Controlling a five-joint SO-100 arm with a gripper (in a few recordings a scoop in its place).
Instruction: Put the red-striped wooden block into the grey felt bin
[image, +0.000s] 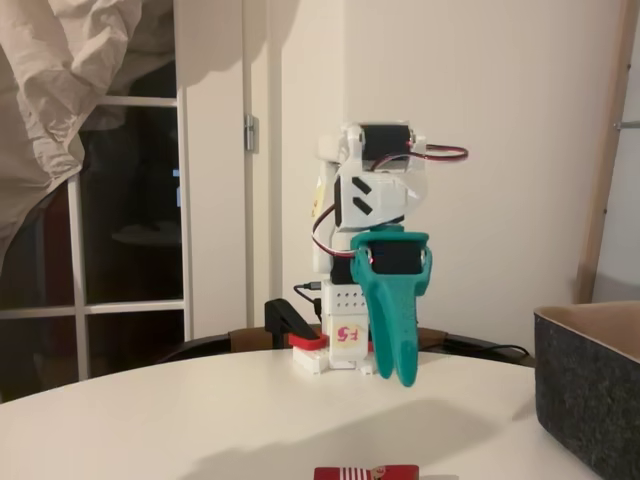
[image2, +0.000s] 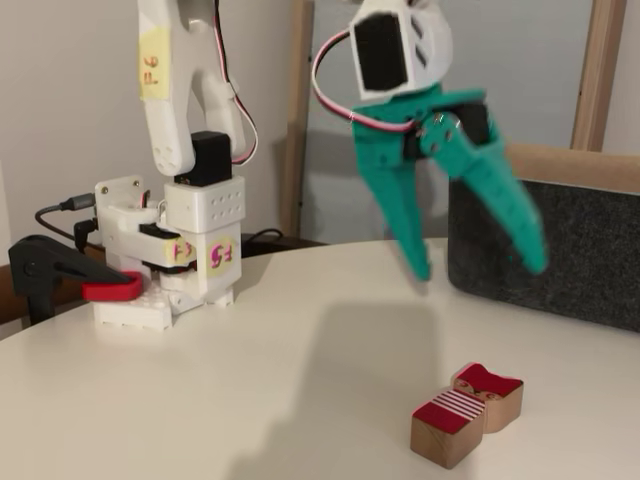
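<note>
The teal pincer (image2: 478, 268) hangs spread apart, gripping nothing, above the counter (image2: 250, 370). The block (image2: 466, 414) lies below it, near the bin (image2: 560, 250).

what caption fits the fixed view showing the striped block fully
Open teal end effector above the red-striped wooden block, grey felt bin behind.
</note>
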